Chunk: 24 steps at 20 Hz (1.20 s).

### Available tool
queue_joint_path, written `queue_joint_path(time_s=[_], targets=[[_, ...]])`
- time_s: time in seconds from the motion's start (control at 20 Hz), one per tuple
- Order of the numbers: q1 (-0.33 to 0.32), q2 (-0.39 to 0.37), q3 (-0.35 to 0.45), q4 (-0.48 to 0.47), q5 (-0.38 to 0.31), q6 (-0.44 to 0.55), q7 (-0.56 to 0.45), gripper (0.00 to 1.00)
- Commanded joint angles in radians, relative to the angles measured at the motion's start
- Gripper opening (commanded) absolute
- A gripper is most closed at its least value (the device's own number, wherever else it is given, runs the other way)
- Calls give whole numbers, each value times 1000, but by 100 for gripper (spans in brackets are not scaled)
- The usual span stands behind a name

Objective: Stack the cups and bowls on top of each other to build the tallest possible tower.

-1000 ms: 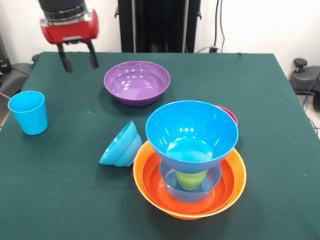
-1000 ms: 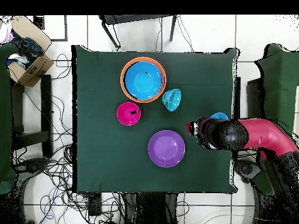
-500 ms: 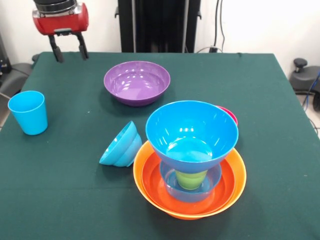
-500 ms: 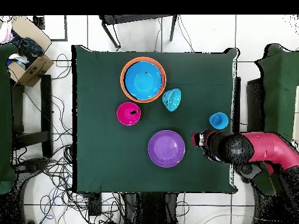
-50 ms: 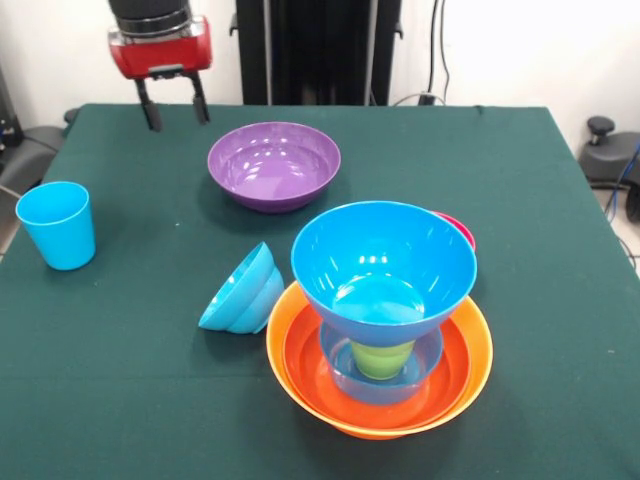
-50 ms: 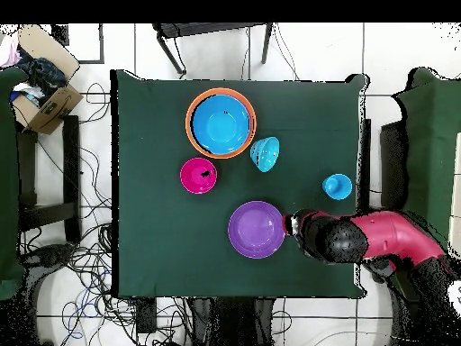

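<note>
**Gripper empty above the table, tower half built**

Gripper (image 5: 174, 104) hangs just beside the purple bowl (image 5: 274, 164), fingers spread apart, nothing between them. It sits clear above the cloth, not touching the bowl.

Risks from here, as I judge them:
- The tower (image 5: 380, 320) looks top-heavy. A large blue bowl (image 5: 384, 258) perches on a lime green cup (image 5: 383, 357), which stands inside a smaller blue bowl (image 5: 381, 375) nested in the orange bowls (image 5: 476, 358). The wide bowl on a narrow cup could tip from any sideways nudge or an off-centre load
- The purple bowl is wide and glossy; a pinch on its thin rim may slip or let the bowl swing as it lifts
- The small blue bowl (image 5: 241, 290) lies on its side just beside the orange rim. An arm passing low could roll it against the tower
- The pink-red bowl (image 6: 198, 175) sits close behind the tower, mostly hidden in the front view; easy to clip on approach

How things look: all pieces are smooth, shiny plastic. The light blue cup (image 5: 57, 224) stands upright and alone, well apart from the rest, near the table (image 5: 520, 180) edge. Tower stands toward the camera-side of the green cloth in the front view, upright at present, the big blue bowl sitting level as far as I can tell
</note>
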Motion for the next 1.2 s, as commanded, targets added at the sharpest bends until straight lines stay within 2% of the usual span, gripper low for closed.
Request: queue_joint_path(time_s=[0.05, 0.25, 0.5, 1.2], targets=[[112, 6, -97, 50, -38, -102, 131, 100], [148, -11, -131, 35, -24, -118, 169, 100], [161, -14, -173, 40, 3, -151, 177, 100], [227, 104, -299, -45, -30, -256, 130, 100]])
